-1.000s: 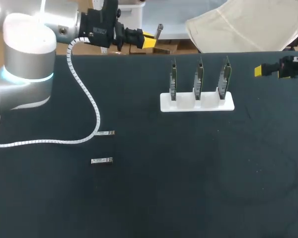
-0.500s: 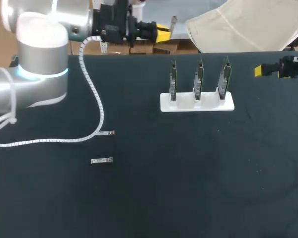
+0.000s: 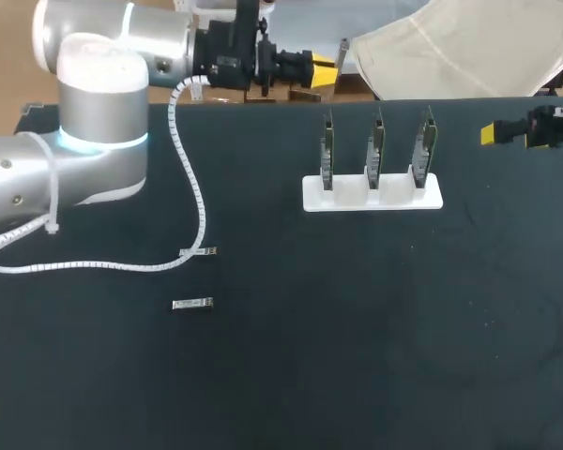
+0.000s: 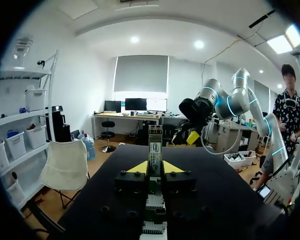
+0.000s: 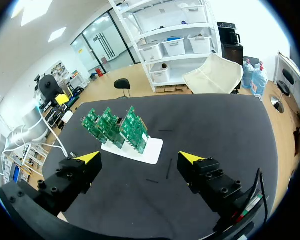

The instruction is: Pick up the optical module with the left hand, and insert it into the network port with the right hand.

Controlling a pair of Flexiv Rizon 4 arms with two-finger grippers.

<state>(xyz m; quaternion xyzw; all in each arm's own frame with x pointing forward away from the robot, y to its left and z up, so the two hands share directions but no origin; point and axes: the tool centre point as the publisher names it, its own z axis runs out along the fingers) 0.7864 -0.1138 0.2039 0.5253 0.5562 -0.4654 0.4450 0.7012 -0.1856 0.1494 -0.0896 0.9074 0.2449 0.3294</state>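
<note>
From the head view, we see our left gripper [image 3: 322,67] over the table's [image 3: 357,356] far edge, the optical module [image 3: 342,52] poking out past its yellow tips. Three green boards [image 3: 374,148] stand upright in a white stand [image 3: 372,194] near the middle. Our right gripper [image 3: 493,134] hangs at the right edge. Two loose modules [image 3: 192,304] lie well apart from the stand.

In the left wrist view, both fingers press the optical module [image 4: 155,146] from either side (it stands straight up between them).

In the right wrist view, our right gripper [image 5: 139,158] has its fingers spread wide with nothing in them, and the green boards [image 5: 115,126] are ahead.
</note>
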